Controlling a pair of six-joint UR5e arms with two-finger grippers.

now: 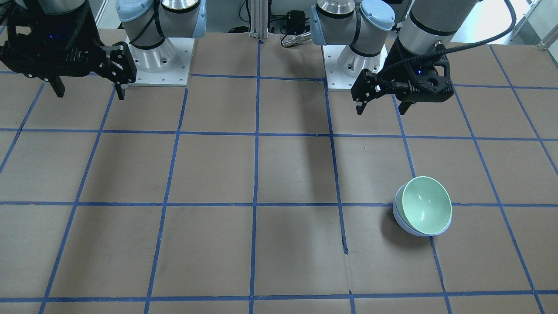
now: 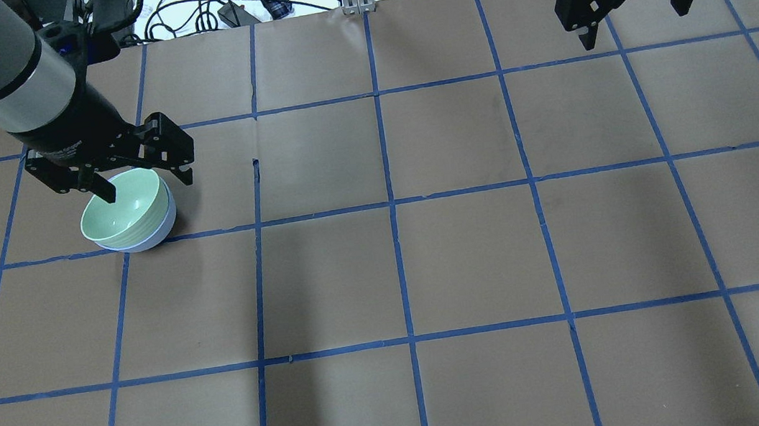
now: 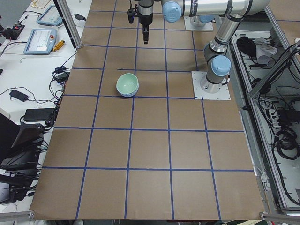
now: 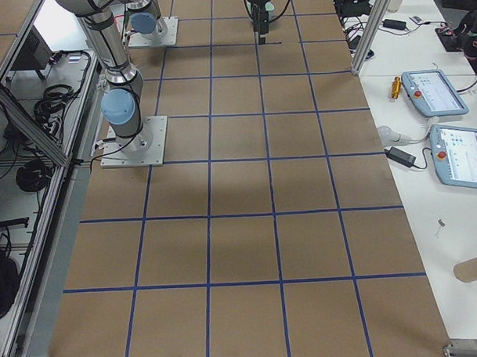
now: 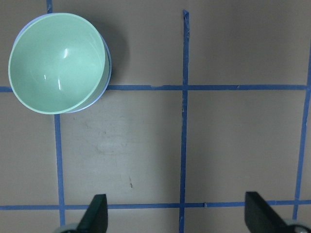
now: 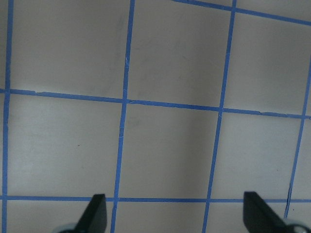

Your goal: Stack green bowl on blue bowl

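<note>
The pale mint-green bowl (image 1: 425,205) sits nested inside the periwinkle-blue bowl (image 1: 402,221), tilted a little, on the brown paper table. Only a strip of the blue bowl shows under it. The pair also shows in the overhead view (green (image 2: 122,214), blue (image 2: 156,234)) and at the top left of the left wrist view (green (image 5: 56,63), blue (image 5: 108,68)). My left gripper (image 1: 381,110) is open and empty, raised above the table and clear of the bowls; its fingers (image 5: 95,216) show wide apart. My right gripper (image 1: 89,93) is open and empty, high over the other side.
The table is brown paper with a blue tape grid; a torn tape end (image 2: 255,164) lies right of the bowls. The arm bases (image 1: 159,61) stand at the robot's edge. Cables and small devices (image 2: 239,9) lie beyond the far edge.
</note>
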